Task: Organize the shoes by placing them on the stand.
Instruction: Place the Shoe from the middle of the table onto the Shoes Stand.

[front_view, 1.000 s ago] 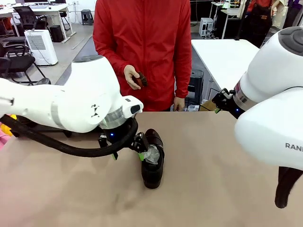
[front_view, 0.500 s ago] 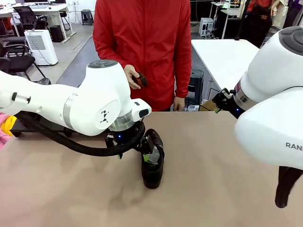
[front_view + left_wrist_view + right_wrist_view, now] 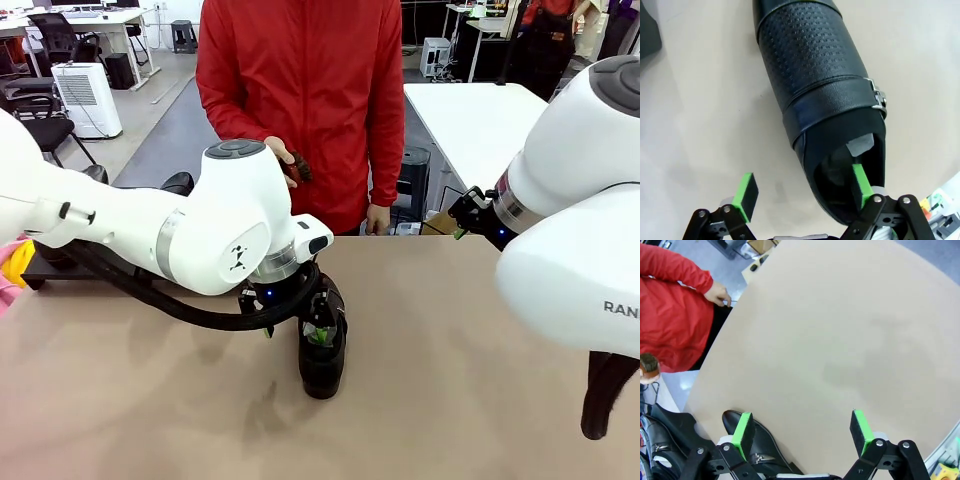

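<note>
A black shoe (image 3: 322, 352) is seen on the tabletop (image 3: 430, 400), roughly at its middle, toe pointed toward the person and heel toward the robot's side. In the left wrist view the shoe (image 3: 815, 95) shows a perforated upper, a buckle strap (image 3: 879, 98) and white paper in its opening.

The left gripper (image 3: 802, 187) is set at the shoe's heel end with its jaws apart: one green pad is lowered inside the opening, the other hangs outside, beside the shoe's side wall, with a gap to the leather. Nothing is clamped yet.

For a sound grip, the side wall should be pinched squarely between the pads, deep enough that the collar does not fold, and the shoe should be lifted level.

The stand (image 3: 40, 268) is partly glimpsed to the shoe's left, behind the left arm. The right gripper (image 3: 802, 427) is held spread wide above bare tabletop, well away from the shoe.
</note>
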Robot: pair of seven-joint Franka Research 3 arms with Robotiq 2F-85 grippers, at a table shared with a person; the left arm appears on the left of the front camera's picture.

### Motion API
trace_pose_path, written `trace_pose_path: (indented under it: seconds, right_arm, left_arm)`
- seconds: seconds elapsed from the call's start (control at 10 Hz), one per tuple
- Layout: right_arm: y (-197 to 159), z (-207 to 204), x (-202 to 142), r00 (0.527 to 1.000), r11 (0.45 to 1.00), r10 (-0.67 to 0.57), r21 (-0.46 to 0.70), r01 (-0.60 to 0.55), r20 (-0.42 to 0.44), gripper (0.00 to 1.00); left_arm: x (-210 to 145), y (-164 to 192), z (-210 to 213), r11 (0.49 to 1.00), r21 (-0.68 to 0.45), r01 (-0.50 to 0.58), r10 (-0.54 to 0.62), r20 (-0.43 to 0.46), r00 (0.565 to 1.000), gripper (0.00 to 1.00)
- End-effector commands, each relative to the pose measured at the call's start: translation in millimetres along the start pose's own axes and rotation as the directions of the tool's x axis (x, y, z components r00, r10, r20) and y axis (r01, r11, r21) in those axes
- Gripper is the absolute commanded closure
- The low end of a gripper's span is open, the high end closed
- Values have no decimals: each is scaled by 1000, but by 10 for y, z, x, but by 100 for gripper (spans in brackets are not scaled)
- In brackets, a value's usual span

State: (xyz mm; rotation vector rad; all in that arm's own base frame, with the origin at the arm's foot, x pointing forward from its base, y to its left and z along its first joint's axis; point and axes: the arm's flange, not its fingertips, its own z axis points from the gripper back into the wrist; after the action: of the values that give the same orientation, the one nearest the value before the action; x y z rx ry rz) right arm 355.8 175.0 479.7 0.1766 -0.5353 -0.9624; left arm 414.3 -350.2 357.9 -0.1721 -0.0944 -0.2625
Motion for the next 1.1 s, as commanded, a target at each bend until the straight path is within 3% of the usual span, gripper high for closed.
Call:
trace_pose_path:
  seconds: [0.0, 0.7, 1.0]
  right_arm:
    - [28, 8, 33, 1000, 1000, 25, 4, -25, -1, 0]
    - [28, 8, 33, 1000, 1000, 25, 4, -25, -1, 0]
    - [28, 8, 33, 1000, 1000, 25, 4, -25, -1, 0]
  left_arm:
    - [55, -59, -90, 998, 46, -53, 53, 1, 999, 20]
    - [42, -122, -183, 997, 74, -33, 34, -6, 999, 97]
    - [-12, -177, -139, 996, 86, -1, 2, -10, 1000, 100]
